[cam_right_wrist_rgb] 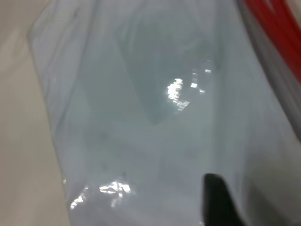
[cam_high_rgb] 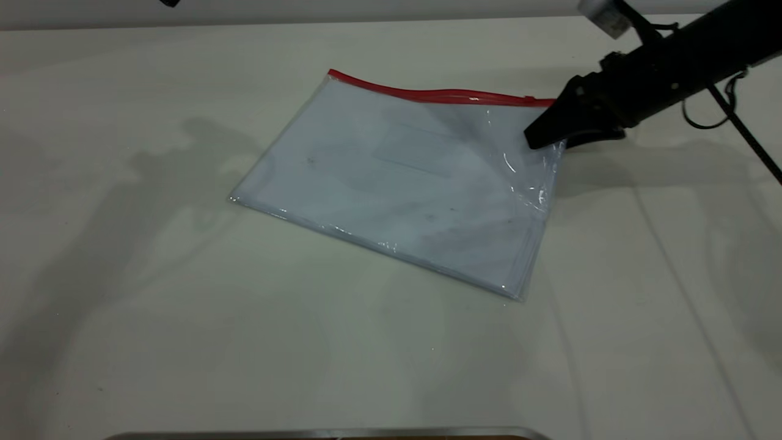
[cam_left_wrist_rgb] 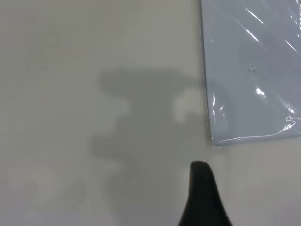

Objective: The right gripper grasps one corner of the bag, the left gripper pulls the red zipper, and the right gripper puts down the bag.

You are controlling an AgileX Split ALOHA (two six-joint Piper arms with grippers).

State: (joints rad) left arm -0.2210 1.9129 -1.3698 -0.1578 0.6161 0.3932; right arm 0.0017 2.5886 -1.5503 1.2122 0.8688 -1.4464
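Between the right gripper's (cam_high_rgb: 545, 139) jaws lies the bag's (cam_high_rgb: 397, 183) red-edged corner (cam_high_rgb: 545, 105).

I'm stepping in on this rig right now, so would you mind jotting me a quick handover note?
Right gripper: at the bag's far right corner, where the red zipper ends; one finger lies over the plastic, which is rucked up there. Whether it is clamped cannot be told.
Left gripper: above bare table, beside a zipperless corner of the bag; only one fingertip shows.
Bag: mostly flat on the white table.
Done: right arm has reached the corner.
Left: finish the grip if need be, pull the zipper with the left gripper, set the bag down.
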